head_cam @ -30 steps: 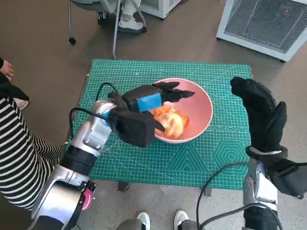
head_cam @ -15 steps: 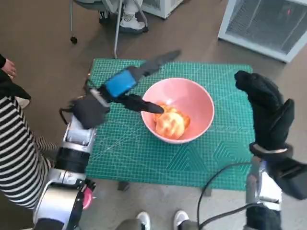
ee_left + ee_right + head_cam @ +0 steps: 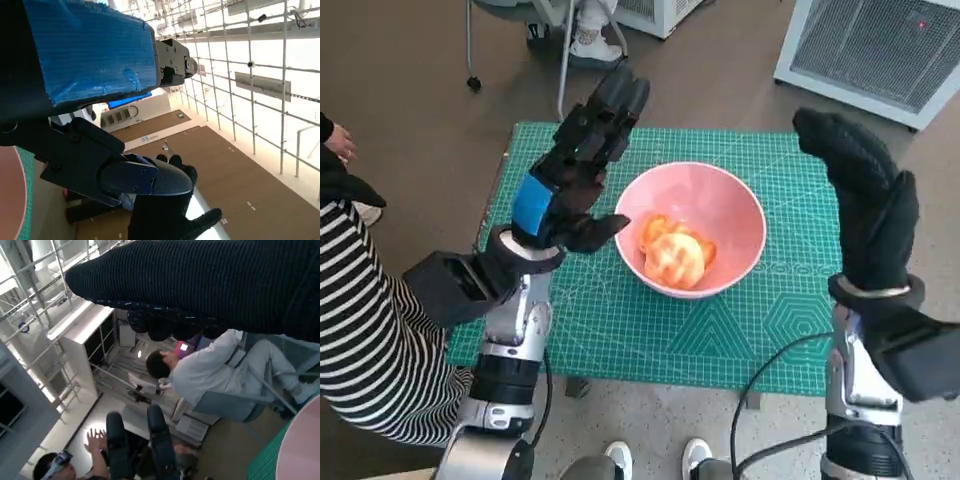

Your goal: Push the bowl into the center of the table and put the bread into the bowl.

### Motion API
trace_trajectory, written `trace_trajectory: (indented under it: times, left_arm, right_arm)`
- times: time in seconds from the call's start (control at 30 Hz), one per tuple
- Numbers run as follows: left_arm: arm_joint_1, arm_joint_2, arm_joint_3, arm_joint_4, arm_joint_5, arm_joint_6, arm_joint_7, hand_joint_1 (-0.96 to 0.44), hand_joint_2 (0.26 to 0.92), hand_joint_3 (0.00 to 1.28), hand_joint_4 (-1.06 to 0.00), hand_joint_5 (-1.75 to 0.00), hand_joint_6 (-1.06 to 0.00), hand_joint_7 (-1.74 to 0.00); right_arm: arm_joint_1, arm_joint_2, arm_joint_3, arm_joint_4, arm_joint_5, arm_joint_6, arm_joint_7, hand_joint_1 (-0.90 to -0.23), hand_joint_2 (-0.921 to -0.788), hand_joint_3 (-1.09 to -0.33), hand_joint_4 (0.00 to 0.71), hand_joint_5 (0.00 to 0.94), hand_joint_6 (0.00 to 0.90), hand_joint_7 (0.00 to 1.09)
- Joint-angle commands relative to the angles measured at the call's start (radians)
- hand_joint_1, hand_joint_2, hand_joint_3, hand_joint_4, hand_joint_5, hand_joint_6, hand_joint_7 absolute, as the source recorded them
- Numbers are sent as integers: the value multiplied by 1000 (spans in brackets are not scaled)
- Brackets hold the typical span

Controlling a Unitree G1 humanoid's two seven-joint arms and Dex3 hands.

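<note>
The bowl (image 3: 692, 230), pink, stands near the middle of the green mat (image 3: 620, 320) that covers the table. The bread (image 3: 672, 252) lies inside it, on the side nearer the robot, resting against the inner wall.

The left hand (image 3: 570, 175) is raised above the mat's left part, just beside the bowl but apart from it. Its fingers (image 3: 610, 115) are stretched out and point away from the robot, past the mat's far edge; the thumb reaches toward the bowl's rim without touching it. The hand holds nothing and its fingers are spread. In the left wrist view the blue-taped back (image 3: 90, 47) fills the upper part, with a sliver of the bowl's rim (image 3: 10, 200) at the edge.

The right hand (image 3: 860, 205) is lifted over the mat's right edge, well clear of the bowl. Its gloved fingers stand upright and extended, with nothing in them; how far apart they are is hard to judge from the head view, but they seem loosely open. In the right wrist view the glove (image 3: 210, 285) spans the top.

A person in a striped sleeve (image 3: 360, 330) sits left of the table. In the right wrist view another person (image 3: 200, 372) sits in a chair.
</note>
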Motion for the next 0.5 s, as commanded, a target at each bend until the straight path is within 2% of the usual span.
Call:
trace_trajectory:
  times: [0.03, 0.2, 0.5]
  left_arm:
    - [20, 3, 6, -36, -11, 32, -4, -783, 921, 251, 1, 1, -4, -246]
    - [29, 2, 9, -53, -16, 61, -1, -756, 920, 187, 1, 1, 0, -288]
    - [36, 15, 15, -71, -10, 92, -6, -730, 920, 159, 1, 1, 1, -296]
  right_arm:
    - [2, 4, 9, -8, -4, 21, -10, -778, -921, -728, 175, 5, 49, 497]
    - [1, 3, 13, -7, 0, 22, -8, -792, -921, -721, 176, 5, 44, 495]
    - [-4, 0, 12, 7, 12, 16, 0, -798, -921, -711, 178, 5, 42, 493]
